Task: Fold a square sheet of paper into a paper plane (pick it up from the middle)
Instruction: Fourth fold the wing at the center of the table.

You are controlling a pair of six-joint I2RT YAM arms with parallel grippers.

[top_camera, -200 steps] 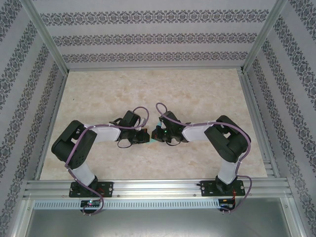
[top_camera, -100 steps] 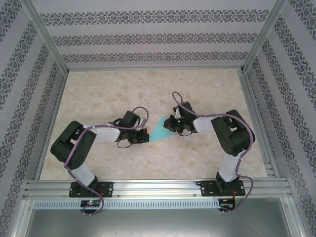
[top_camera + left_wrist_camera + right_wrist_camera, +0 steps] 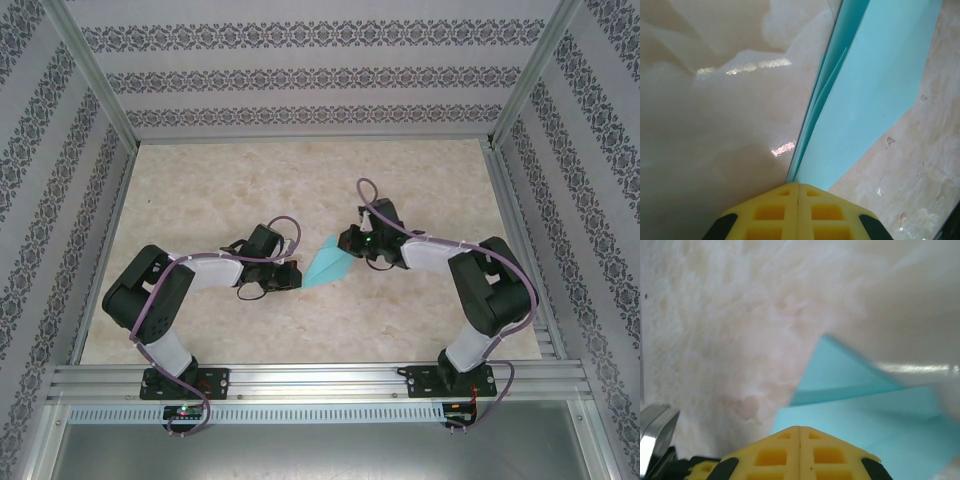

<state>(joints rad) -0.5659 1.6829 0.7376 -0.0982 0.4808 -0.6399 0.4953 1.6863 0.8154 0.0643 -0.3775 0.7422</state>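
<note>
Pinching the turquoise sheet of paper [image 3: 327, 266] at its left end only is how I judge this stage of the fold. The sheet is no flat square now but a creased, pointed shape. It sits mid-table, stretched at a slant between my two wrists, its narrow tip toward the left arm and its broader end toward the right. I think it is held this way so that the centre crease stays taut and straight, with one arm anchoring while the other works along it.

My left gripper [image 3: 798, 197] is fully closed. Its yellow pads [image 3: 775, 212] meet along a single seam with no gap between them, and the stacked blue layers run straight into that seam. I therefore read this as a firm grip on the near end of the sheet, right at the folded edge. From there the paper fans away across the pale marble table [image 3: 400, 180], one flap standing slightly off the others.

My right gripper [image 3: 800, 437] is likewise closed tight, the pads pressed together. The paper lies directly ahead of its tips, one triangular flap overlapping a wider panel. No layer is caught between the pads, but I cannot tell whether they rest against the paper or are raised above it.

The wings are not yet spread, so I judge the plane to be only partly made.
</note>
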